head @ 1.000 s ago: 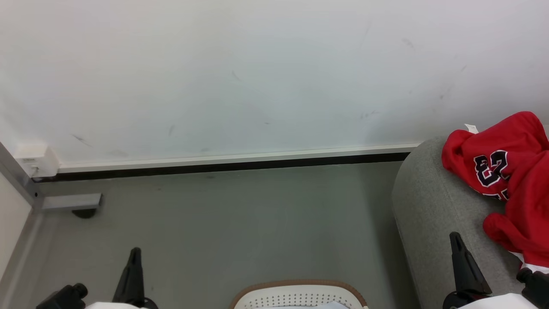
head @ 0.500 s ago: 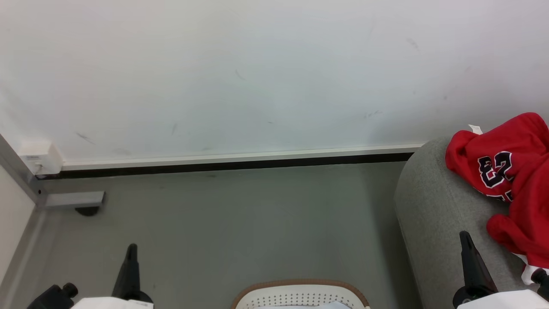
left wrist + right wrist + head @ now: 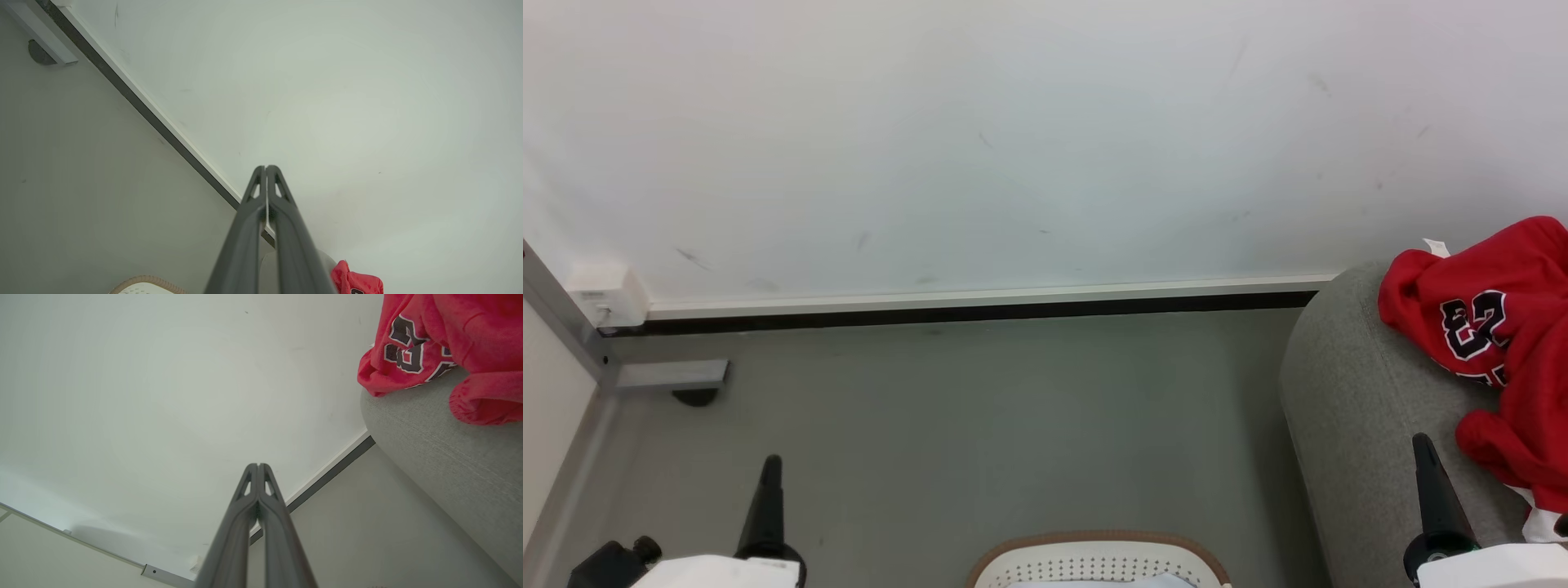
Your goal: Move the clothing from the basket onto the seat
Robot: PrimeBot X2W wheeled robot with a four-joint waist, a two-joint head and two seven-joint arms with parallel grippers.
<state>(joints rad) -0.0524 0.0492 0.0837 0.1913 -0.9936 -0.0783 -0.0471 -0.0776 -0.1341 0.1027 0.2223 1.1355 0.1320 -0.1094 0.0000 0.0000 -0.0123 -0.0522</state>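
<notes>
red clothing (image 3: 1511,343) lies on the seat (image 3: 1356,392); both grippers closed and empty.
the clothing, number 23 showing, sits bunched on the grey seat's rounded top at the right of the head view. the basket (image 3: 1094,541) stands on the floor just beside the seat. left gripper (image 3: 266,167) and right gripper (image 3: 258,464) each have fingers pressed together, holding nothing.

Red clothing (image 3: 1515,343) lay crumpled at the rounded edge of the grey seat (image 3: 1356,408), number 23 showing. The cream, brown-rimmed basket (image 3: 1094,562) stood nearby.
</notes>
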